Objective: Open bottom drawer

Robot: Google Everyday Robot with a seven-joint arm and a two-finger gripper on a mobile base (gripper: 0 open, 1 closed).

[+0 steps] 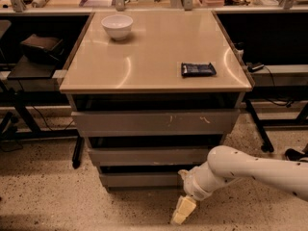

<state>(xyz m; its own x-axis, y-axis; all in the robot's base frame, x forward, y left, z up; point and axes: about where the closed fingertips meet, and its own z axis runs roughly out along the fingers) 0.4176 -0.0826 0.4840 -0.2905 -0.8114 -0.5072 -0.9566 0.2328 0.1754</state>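
Note:
The tan-topped cabinet (154, 57) has three grey handle-less drawers. The bottom drawer (139, 179) is the lowest and narrowest plain grey front, flush with the cabinet. The middle front (149, 156) and the wide scratched top front (154, 122) sit above it. My white arm (250, 167) reaches in low from the right. My gripper (182, 211), with cream-coloured fingers, hangs near the floor just below and in front of the bottom drawer's right end.
A white bowl (117, 26) and a dark snack packet (198, 69) lie on the cabinet top. Black desk frames and legs (29, 119) stand to the left, another leg (260, 129) and cables to the right. Speckled floor (57, 201) lies in front.

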